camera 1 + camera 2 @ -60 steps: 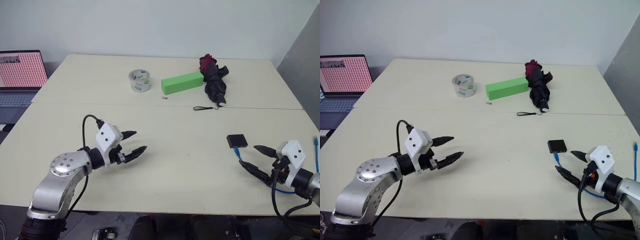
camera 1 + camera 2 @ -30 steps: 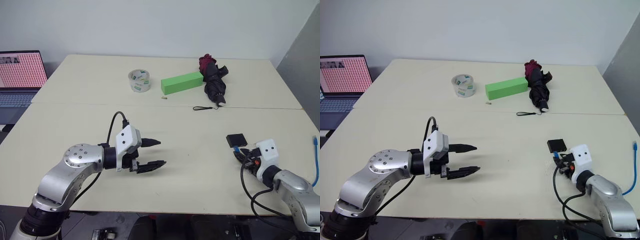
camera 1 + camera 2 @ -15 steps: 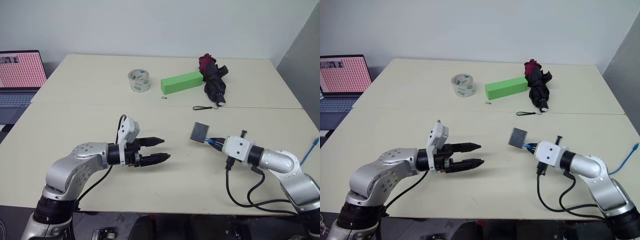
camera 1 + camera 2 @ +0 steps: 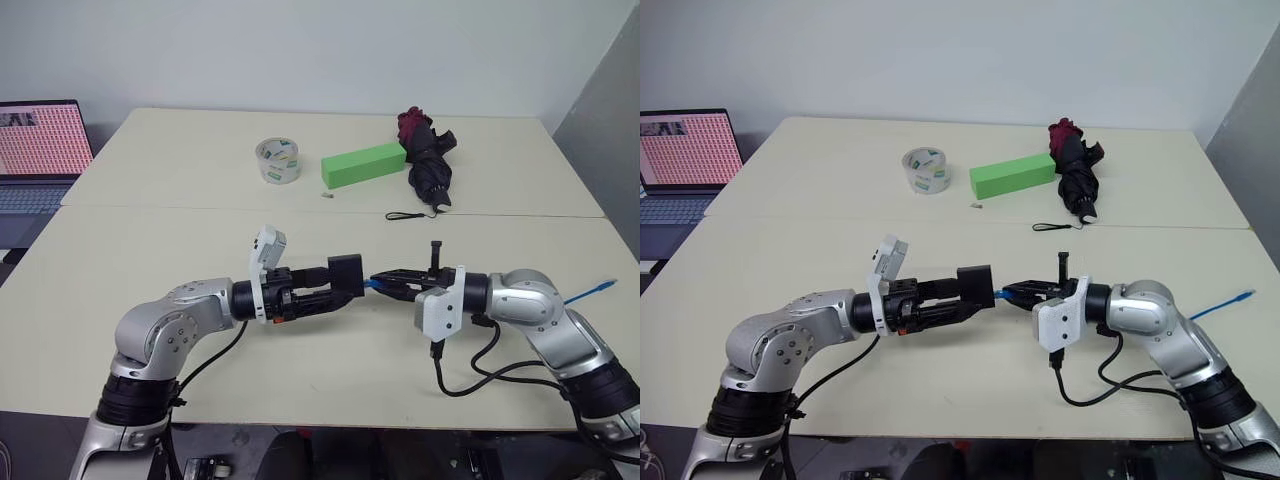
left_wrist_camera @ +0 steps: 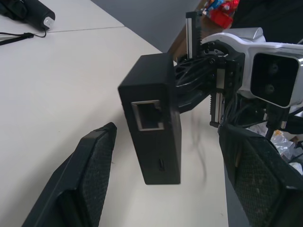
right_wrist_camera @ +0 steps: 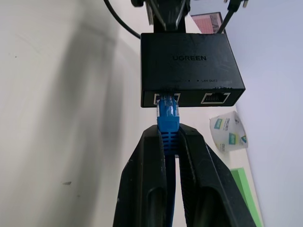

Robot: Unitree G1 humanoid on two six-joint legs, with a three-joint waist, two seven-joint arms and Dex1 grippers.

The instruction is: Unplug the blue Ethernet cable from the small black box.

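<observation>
Our right end effector (image 6: 169,142) is clamped on the blue Ethernet cable (image 6: 167,116), plugged into the small black box (image 6: 189,68) raised above the worktop (image 4: 200,240). The box sits between our left end effector's (image 5: 175,189) spread fingers.

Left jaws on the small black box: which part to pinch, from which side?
Pinch the small black box across its two broad flat faces, coming from the end opposite the blue Ethernet cable. It hangs between the open left gripper fingers, ports clear.
</observation>
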